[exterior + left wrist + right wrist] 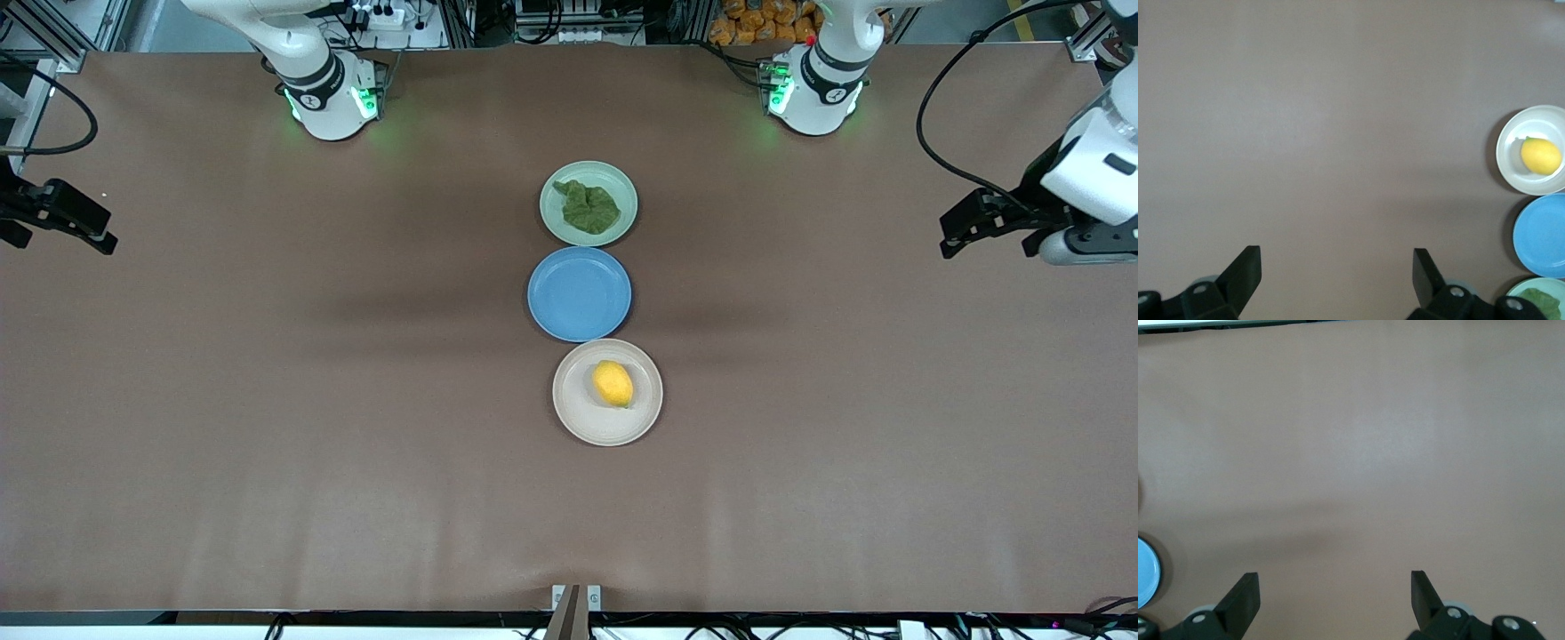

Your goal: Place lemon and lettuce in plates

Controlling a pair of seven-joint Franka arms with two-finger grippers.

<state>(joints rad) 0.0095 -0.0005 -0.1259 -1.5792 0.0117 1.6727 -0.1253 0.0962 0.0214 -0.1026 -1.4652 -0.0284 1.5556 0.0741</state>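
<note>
Three plates sat in a line down the middle of the brown surface (267, 400), edges nearly touching. Nearest the front camera was the cream plate (578, 418), with the lemon (613, 383) lying on it, a little off centre. Next came the blue plate (579, 294), with nothing on it. Farthest was the mint plate (622, 182), and the lettuce (588, 209) lay crumpled in it, covering much of its middle.

Both arms were pulled back to their own ends of the surface, well apart from the plates. The left gripper (965, 236) hung over the surface at the left arm's end; its fingers (1245, 270) stood wide apart with nothing but bare brown surface between them. In the left wrist view the three plates showed off to one side of the fingers, clear of the gap between them. The right gripper (93, 236) hung over the surface at the right arm's end, its fingers (1245, 593) also spread wide and holding nothing. Only a sliver of the blue plate showed at the edge of the right wrist view, outside the fingers.
</note>
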